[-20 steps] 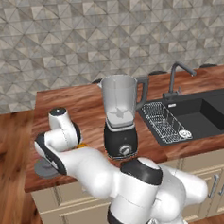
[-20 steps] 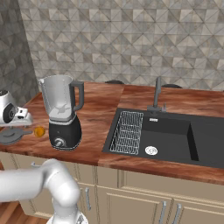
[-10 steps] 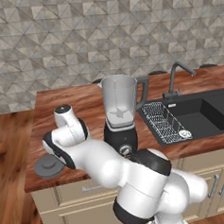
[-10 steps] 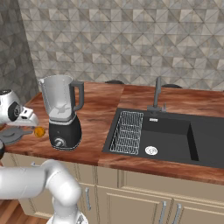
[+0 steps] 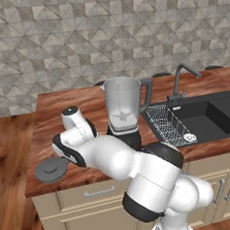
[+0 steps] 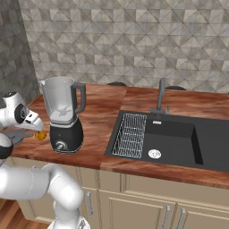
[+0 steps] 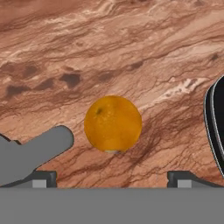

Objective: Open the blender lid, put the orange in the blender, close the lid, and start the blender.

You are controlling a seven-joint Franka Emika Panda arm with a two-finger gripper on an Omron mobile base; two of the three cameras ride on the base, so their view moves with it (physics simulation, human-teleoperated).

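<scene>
1. One orange (image 7: 113, 124) sits on the wooden counter (image 7: 131, 52), just left of the blender (image 6: 63, 115) base as the right base view shows it, centred between our finger tips.
2. We judge it light, firm and prone to roll; take it across the widest part.
3. Gripper (image 7: 112, 177) is spread wide around it, holding nothing.
4. Blender lid (image 5: 52, 169) lies off on the counter; jar top is open.

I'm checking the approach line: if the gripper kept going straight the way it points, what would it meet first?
Most likely the small round orange fruit, centred ahead between the open fingertips; behind it lies the brown wooden counter.
</scene>
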